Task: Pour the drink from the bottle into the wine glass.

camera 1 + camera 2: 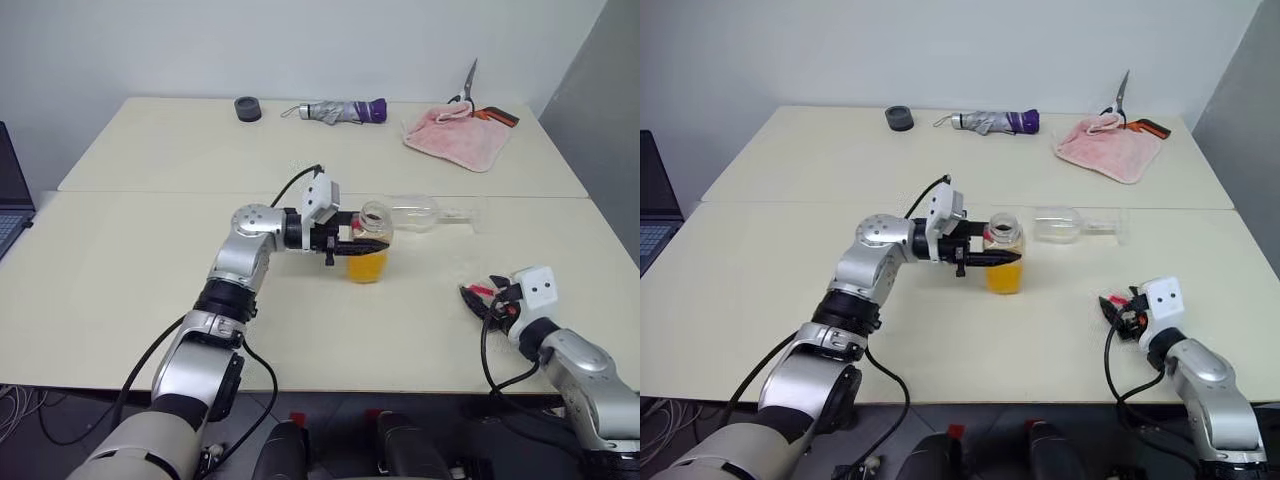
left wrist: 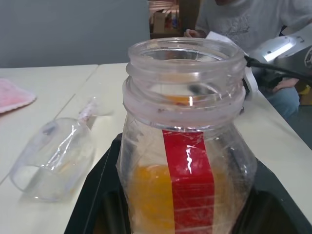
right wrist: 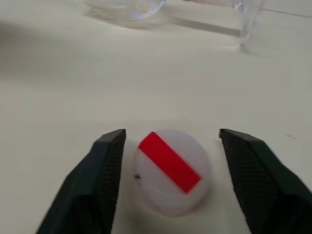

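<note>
Right wrist view shows the right gripper (image 3: 170,183) low over the table (image 1: 120,300), jaws apart with a white cap (image 3: 173,170) bearing a red stripe lying between them, touching neither. Beyond the cap and to its left, the left gripper (image 1: 362,238) is clamped on the uncapped, upright bottle (image 1: 370,245), drink (image 1: 366,267) filling its lower part. Just past the bottle the glass (image 1: 425,213) lies on its side, with a pink cloth (image 1: 455,136), umbrella (image 1: 335,111) and scissors (image 1: 475,95) far behind.

Bright even light, soft shadows, glare on bottle (image 2: 187,146), blurred wrist-view backgrounds
</note>
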